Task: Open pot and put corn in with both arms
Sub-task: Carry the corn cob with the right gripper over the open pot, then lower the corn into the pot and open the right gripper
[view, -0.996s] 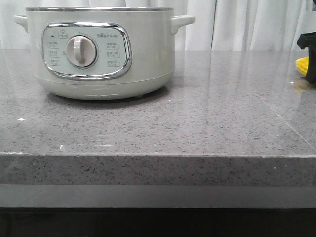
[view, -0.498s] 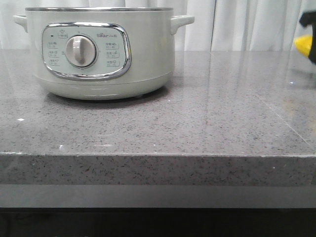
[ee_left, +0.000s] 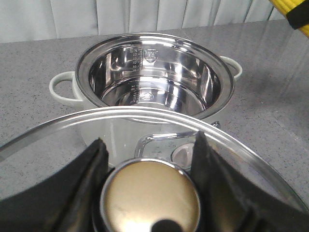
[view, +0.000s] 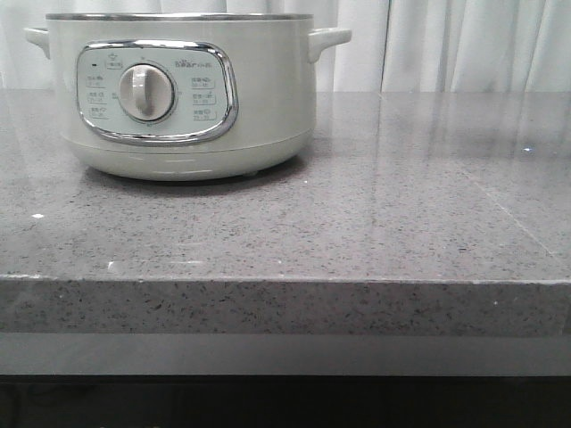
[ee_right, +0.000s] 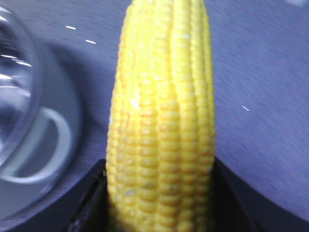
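Observation:
The pot [view: 183, 94] stands at the back left of the counter, its dial facing me. In the left wrist view the pot [ee_left: 154, 82] is open and its shiny steel inside holds nothing. My left gripper [ee_left: 149, 145] is shut on the round brass knob [ee_left: 150, 195] of the glass lid [ee_left: 231, 140], held above and in front of the pot. My right gripper [ee_right: 158, 166] is shut on the corn [ee_right: 161, 121], a yellow cob standing upright between the black fingers. The corn's tip [ee_left: 286, 6] shows in the left wrist view, at the top right corner. Neither gripper shows in the front view.
The grey speckled counter [view: 401, 205] runs to a front edge [view: 285, 281]. White curtains [view: 446, 45] hang behind it. A pot side handle [ee_right: 43, 145] shows blurred beside the corn in the right wrist view.
In the front view my right gripper with the corn rose at the right edge and left the picture. The pot has not moved.

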`<state>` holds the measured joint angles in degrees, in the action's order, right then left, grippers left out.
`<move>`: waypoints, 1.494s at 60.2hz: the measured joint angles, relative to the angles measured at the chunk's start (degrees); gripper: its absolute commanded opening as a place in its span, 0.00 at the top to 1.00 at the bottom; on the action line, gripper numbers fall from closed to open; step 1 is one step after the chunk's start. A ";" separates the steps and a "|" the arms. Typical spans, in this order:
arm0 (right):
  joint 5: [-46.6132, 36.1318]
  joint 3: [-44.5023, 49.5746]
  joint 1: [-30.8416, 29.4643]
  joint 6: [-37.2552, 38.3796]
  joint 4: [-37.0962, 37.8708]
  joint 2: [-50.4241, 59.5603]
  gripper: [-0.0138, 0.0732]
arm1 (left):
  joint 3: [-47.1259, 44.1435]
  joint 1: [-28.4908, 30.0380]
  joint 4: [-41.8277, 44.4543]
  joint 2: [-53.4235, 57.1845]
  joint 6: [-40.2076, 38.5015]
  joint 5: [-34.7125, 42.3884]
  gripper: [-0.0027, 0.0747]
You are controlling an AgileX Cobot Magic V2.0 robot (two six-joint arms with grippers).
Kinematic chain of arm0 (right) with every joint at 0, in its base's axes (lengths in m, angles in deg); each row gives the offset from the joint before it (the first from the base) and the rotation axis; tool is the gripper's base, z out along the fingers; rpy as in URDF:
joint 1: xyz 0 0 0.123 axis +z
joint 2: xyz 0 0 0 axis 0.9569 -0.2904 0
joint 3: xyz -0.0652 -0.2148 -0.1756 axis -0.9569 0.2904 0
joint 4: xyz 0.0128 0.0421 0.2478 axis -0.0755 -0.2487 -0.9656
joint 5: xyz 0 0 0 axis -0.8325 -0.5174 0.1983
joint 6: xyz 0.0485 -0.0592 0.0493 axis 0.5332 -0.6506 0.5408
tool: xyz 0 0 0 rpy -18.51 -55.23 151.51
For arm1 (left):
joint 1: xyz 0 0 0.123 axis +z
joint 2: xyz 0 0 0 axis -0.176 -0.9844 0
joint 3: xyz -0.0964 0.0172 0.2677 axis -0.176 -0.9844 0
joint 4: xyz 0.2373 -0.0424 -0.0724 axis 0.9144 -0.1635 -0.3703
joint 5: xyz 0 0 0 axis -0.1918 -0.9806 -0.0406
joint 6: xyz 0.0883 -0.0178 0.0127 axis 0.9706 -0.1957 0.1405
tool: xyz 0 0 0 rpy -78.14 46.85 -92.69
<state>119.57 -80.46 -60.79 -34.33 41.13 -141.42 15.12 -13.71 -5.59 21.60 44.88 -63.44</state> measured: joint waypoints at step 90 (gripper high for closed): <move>-6.63 -15.66 22.52 0.00 2.77 -19.29 0.46 | 0.00 0.00 0.00 0.00 0.00 0.00 0.72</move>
<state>112.94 -96.12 -38.27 -34.33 43.91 -160.71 15.12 -13.71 -5.59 21.60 44.88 -63.44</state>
